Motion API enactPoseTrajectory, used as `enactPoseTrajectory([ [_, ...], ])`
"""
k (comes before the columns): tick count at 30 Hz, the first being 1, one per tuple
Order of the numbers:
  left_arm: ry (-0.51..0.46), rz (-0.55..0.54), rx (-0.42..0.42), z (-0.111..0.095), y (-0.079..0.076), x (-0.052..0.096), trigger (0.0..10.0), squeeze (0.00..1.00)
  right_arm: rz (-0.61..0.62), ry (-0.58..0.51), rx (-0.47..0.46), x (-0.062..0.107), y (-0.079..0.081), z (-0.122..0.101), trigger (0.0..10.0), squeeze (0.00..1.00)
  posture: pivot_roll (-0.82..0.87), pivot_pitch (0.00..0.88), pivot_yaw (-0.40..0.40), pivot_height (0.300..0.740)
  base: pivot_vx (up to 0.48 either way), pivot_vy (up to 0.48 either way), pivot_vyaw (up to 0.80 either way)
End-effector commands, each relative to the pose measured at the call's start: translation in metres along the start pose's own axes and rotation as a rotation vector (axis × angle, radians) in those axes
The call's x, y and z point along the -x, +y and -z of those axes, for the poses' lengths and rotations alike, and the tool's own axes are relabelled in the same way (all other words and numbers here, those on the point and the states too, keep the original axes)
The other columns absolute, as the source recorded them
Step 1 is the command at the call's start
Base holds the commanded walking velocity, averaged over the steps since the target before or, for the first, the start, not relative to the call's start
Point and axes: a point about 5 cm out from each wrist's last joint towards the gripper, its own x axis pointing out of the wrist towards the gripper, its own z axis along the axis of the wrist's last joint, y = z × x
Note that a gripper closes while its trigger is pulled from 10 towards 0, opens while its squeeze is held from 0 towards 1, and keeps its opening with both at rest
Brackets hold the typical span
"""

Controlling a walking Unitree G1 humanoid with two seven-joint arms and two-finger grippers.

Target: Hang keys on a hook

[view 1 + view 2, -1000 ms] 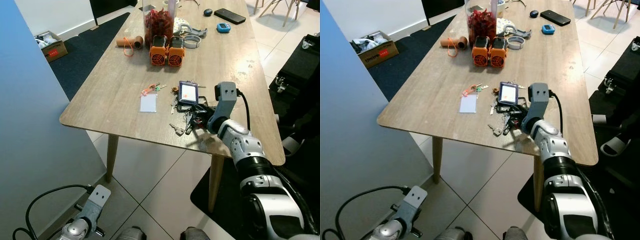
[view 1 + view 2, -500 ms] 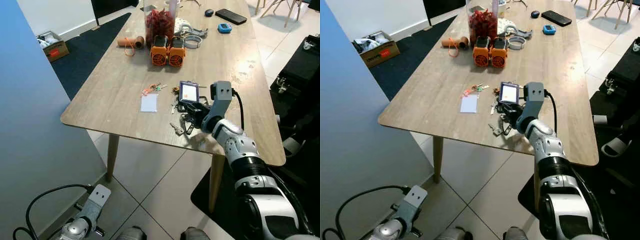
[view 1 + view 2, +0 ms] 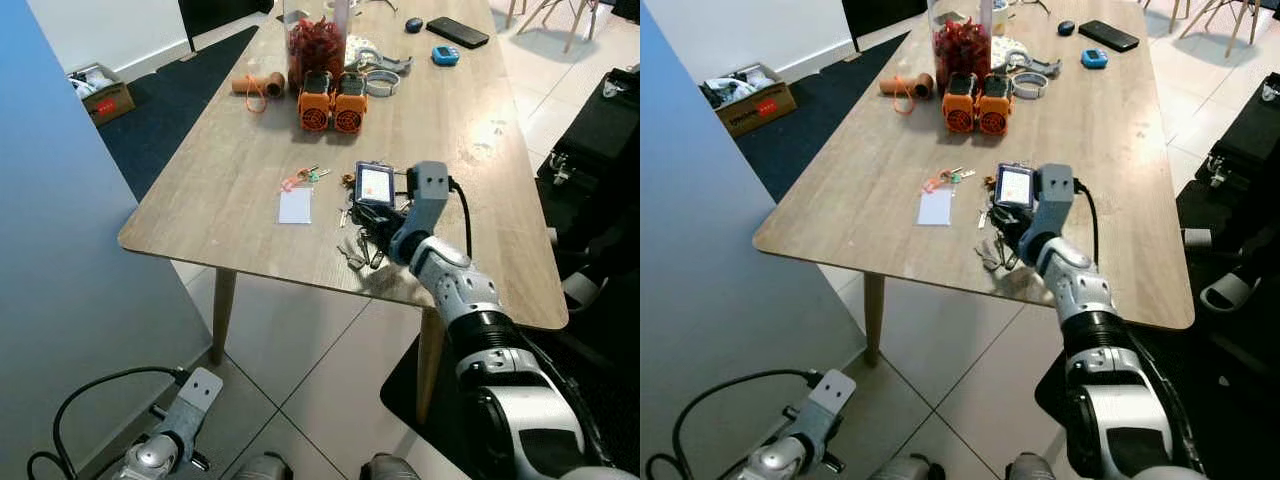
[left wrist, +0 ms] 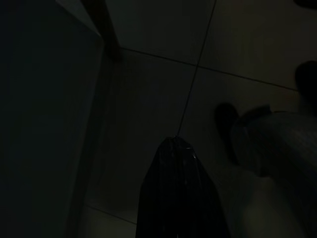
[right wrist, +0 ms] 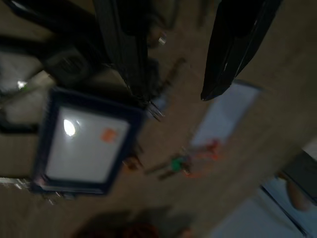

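My right gripper (image 5: 178, 94) hovers low over the wooden table (image 3: 230, 170), fingers parted and holding nothing. The bunch of keys (image 3: 362, 248) lies just beneath the fingertips, a blue-framed card holder (image 5: 86, 141) beside them. My left gripper (image 4: 176, 193) hangs idle near the floor.

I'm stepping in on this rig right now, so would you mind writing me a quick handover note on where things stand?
Right gripper: open, fingers apart, low over the bunch of keys near the front edge of the wooden table; nothing gripped yet.
Left gripper: idle, hanging low by the floor; its fingers are closed.
Beside the keys lie a dark-framed badge, a white card and a small set with a red and green tag.
Done: the approach to the keys.
Left: grasp, lift, find a hook and hang them.
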Motion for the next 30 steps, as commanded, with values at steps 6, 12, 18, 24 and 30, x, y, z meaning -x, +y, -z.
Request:
enactPoseTrajectory([
  [6,0.031,0.009,-0.007,0.007,-0.003,0.001,10.0,0.0,0.074,-0.047,-0.108,0.009,-0.01,0.005,10.0,0.0,0.06,0.114,0.011,0.74,0.0,0.0,0.0],
  [12,0.032,0.013,-0.013,0.007,-0.004,0.001,10.0,0.0,0.165,-0.09,-0.182,0.017,-0.019,0.012,10.0,0.0,0.06,0.107,0.009,0.74,0.0,0.0,0.0],
  [18,0.034,0.015,-0.021,0.008,-0.004,0.002,10.0,0.0,0.265,-0.122,-0.235,0.023,-0.03,0.016,10.0,0.0,0.06,0.103,0.016,0.74,0.0,0.0,0.0],
  [24,0.034,0.017,-0.03,0.008,-0.004,0.002,10.0,0.0,0.24,-0.119,-0.242,0.018,-0.024,0.011,10.0,0.0,0.06,0.104,0.019,0.74,0.0,0.0,0.0],
  [30,0.034,0.016,-0.034,0.008,-0.004,0.002,10.0,0.0,0.203,-0.095,-0.247,0.011,-0.014,0.01,10.0,0.23,0.06,0.105,0.018,0.74,0.0,0.0,0.0],
])
